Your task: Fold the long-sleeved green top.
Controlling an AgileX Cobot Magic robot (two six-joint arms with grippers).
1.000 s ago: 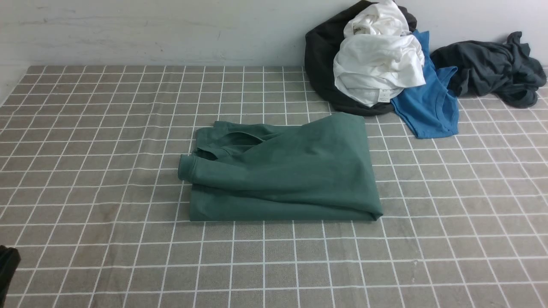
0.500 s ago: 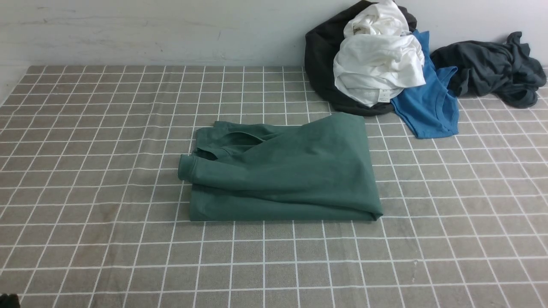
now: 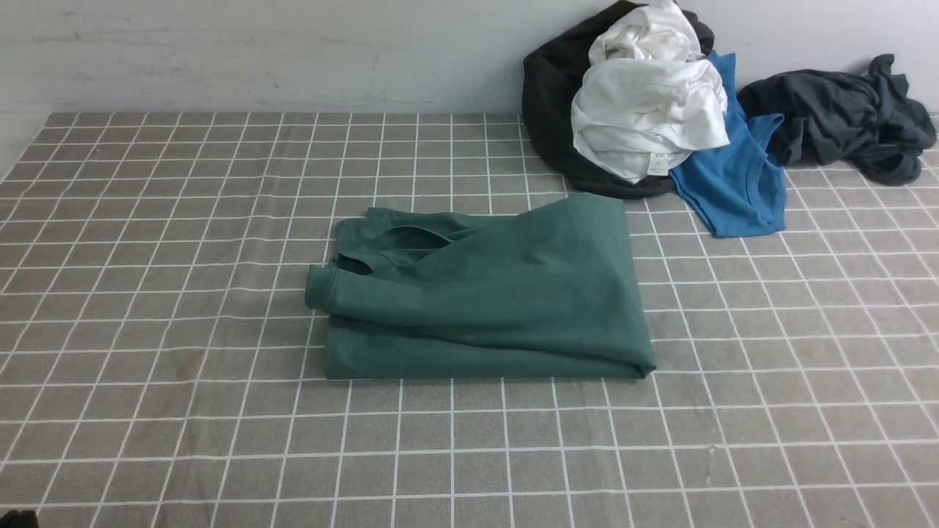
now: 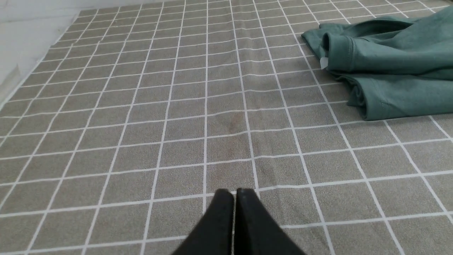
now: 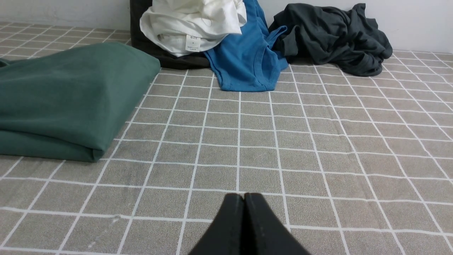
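The green long-sleeved top [image 3: 484,293] lies as a folded, roughly rectangular bundle in the middle of the table [image 3: 147,220], on its checked grey cloth, with its long axis running across the table from the robot's left to its right. A cuffed sleeve end [image 3: 320,287] lies across the top layer and sticks out at the left edge, and the neck opening shows just behind it; the right edge is a smooth fold. Both arms are drawn back to the near side, well apart from the garment. The left tool [image 4: 234,193] has its two black fingers pressed together with nothing between them, and hovers over bare cloth; the top lies ahead of it and off toward the robot's right, sleeve end nearest. The right tool [image 5: 244,196] is likewise closed and empty, with the top's folded corner ahead of it and off toward the robot's left. Neither arm looks clearly nearer, since the bundle sits about midway between them. Behind the top on the right, a pile with a white garment [image 3: 649,110], a bright blue T-shirt [image 3: 733,183] and a dark charcoal-grey garment [image 3: 843,117] lies against the wall, the pile just beside the top's far right corner. The fold looks essentially done, so any further move would likely be only tidying that protruding sleeve, which falls on the left arm's side.
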